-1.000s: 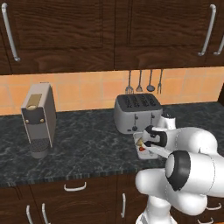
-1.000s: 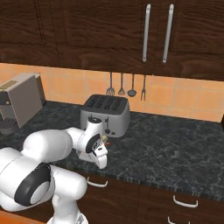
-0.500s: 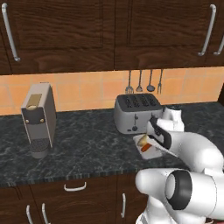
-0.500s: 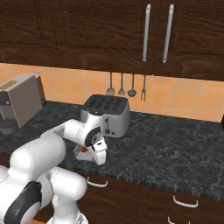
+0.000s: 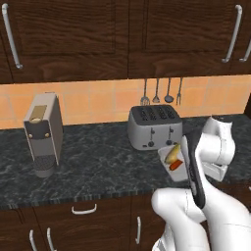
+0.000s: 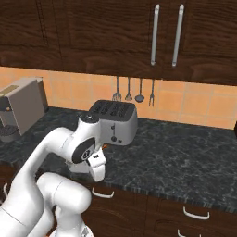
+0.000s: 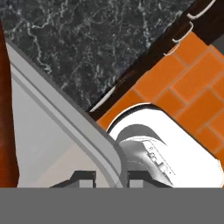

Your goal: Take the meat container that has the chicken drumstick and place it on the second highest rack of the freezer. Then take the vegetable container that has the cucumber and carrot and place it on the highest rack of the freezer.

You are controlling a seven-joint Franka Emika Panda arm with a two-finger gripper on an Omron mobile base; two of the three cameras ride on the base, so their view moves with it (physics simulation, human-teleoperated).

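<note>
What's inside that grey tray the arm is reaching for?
The vegetable container holds a yellow-green cucumber and an orange carrot. The arm covers the tray's right part, so anything there is hidden.

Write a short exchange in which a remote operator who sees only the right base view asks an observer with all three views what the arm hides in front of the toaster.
Operator: I can't make out what is in front of the silver four-slot toaster. What is there?
Observer: The left base view shows a shallow light-grey rectangular tray holding a stubby yellow-green cucumber and a thin orange-red carrot.
Operator: Is the gripper on it?
Observer: In the hand view the gripper is closed over the tray's rim, one fingertip on each side.
</note>
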